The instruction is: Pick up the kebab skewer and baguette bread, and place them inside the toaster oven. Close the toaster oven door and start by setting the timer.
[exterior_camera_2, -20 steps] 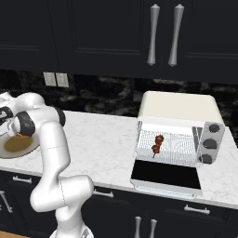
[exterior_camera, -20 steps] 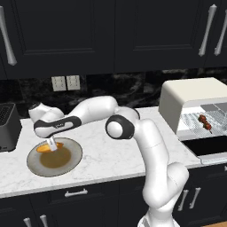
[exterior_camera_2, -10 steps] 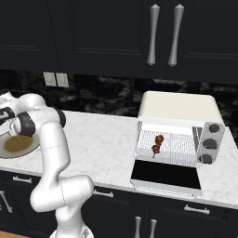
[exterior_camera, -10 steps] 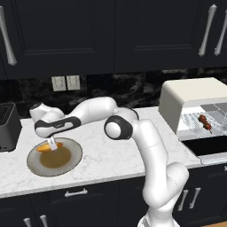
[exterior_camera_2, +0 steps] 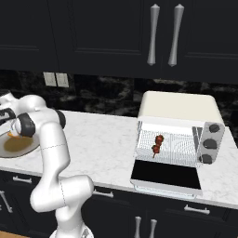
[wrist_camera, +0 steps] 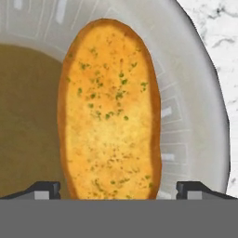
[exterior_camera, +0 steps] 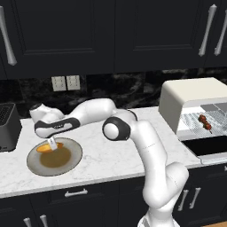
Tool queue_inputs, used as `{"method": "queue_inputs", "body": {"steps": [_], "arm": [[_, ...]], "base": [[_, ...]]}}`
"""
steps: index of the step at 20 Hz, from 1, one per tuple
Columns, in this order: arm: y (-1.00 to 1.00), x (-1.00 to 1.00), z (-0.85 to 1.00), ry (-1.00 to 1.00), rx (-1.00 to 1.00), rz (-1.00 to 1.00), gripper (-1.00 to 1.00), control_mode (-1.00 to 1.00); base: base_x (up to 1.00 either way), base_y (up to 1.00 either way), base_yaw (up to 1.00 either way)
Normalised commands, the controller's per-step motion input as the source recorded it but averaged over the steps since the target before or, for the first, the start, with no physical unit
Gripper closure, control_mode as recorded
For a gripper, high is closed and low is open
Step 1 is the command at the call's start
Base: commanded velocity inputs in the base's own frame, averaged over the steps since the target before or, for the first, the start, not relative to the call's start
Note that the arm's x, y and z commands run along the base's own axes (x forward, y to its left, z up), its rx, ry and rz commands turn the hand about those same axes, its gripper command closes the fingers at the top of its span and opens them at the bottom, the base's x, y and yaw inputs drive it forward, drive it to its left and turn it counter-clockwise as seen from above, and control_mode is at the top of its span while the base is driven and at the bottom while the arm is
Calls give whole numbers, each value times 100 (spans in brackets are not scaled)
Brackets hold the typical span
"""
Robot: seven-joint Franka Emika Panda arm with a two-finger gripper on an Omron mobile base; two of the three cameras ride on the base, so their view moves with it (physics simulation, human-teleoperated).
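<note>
The baguette bread (wrist_camera: pixel 109 111), golden-orange with green flecks, lies on the far left part of a grey plate (exterior_camera: pixel 73 155); the baguette bread (exterior_camera: pixel 43 148) is partly behind my hand. My gripper (exterior_camera: pixel 52 145) hangs just over it, open, one fingertip (wrist_camera: pixel 46 189) on each side of the bread's near end. The kebab skewer (exterior_camera_2: pixel 157 143) rests on the wire rack inside the toaster oven (exterior_camera_2: pixel 179 109). The kebab skewer (exterior_camera: pixel 205 122) also shows from the left base. The toaster oven door (exterior_camera_2: pixel 166 175) lies folded down, open.
A dark grey slot toaster (exterior_camera: pixel 8 127) stands at the left end of the counter, close to the plate. Three knobs (exterior_camera_2: pixel 209 144) sit on the oven's right side. Dark cabinets hang above, and wall sockets (exterior_camera: pixel 65 82) are behind the plate.
My hand has sunk a little closer to the bread on the plate. The jaws stay wide. Skewer and oven door have not moved.
</note>
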Motion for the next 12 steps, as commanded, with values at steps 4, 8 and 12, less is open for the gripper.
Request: {"method": "queue_inputs", "body": {"steps": [4, 8, 12], "arm": [[10, 0, -25, 0, 0, 0, -100, -100], [6, -1, -20, 0, 0, 0, -100, -100], [7, -30, -23, 0, 0, 0, 100, -100]], "base": [[0, 0, 0], [0, 0, 0], [0, 0, 0]]}}
